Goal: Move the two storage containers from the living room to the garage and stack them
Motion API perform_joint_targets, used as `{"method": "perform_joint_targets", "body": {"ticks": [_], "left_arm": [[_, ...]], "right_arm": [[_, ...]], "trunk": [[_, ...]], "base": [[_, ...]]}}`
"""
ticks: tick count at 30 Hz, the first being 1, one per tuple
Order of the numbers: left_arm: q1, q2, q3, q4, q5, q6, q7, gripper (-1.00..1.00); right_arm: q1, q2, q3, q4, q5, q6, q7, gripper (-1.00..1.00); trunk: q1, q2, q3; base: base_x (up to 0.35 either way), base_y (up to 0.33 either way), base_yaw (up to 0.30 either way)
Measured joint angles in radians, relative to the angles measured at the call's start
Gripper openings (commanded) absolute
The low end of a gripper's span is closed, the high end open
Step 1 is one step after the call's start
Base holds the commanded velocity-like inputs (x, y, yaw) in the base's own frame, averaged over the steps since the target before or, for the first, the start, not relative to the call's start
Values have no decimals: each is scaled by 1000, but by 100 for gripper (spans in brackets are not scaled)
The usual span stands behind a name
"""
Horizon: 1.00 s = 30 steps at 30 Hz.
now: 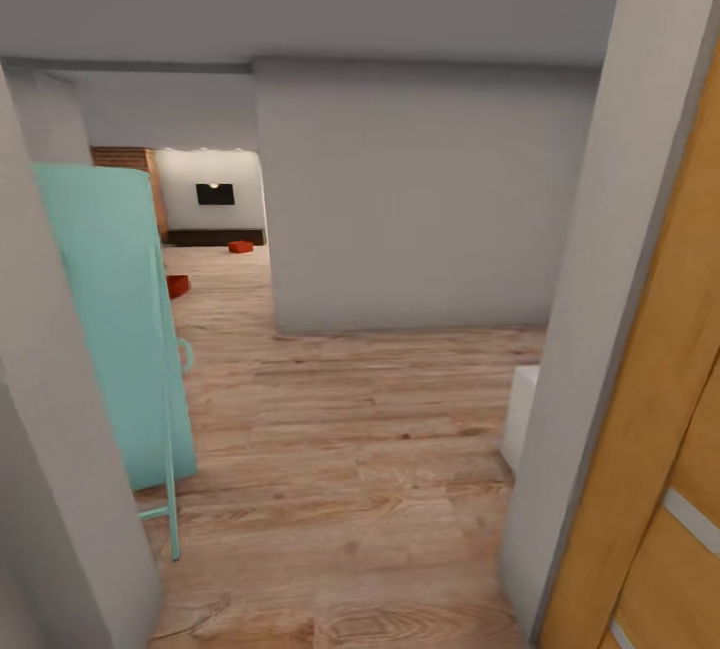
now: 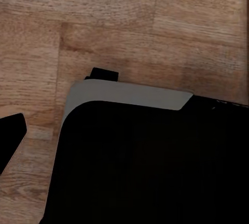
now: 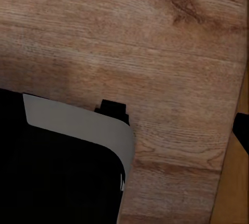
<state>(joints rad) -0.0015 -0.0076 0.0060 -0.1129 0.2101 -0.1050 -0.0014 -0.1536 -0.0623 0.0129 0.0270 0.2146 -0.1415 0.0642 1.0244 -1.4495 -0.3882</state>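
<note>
Two orange-red storage containers sit far down the hall on the light wood-plank floor (image 1: 350, 449) — one (image 1: 240, 247) near the far white wall under a dark wall panel (image 1: 215, 194), the other (image 1: 178, 285) nearer, partly hidden behind the mint-green standing board (image 1: 115, 329). A grey wall block (image 1: 420, 199) stands beside them; an orange wooden door (image 1: 660, 449) is closest. Both wrist views show planks and the robot's dark base (image 2: 150, 167) — whether the jaws are spread or pressed together, I cannot tell.
</note>
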Motion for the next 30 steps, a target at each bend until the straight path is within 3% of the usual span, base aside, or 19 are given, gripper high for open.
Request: {"method": "perform_joint_targets", "body": {"ticks": [30], "left_arm": [[0, 3, 0, 0, 1, 0, 0, 100]], "right_arm": [[0, 0, 0, 0, 0, 0, 0, 100]], "trunk": [[0, 0, 0]], "base": [[323, 0, 0]]}}
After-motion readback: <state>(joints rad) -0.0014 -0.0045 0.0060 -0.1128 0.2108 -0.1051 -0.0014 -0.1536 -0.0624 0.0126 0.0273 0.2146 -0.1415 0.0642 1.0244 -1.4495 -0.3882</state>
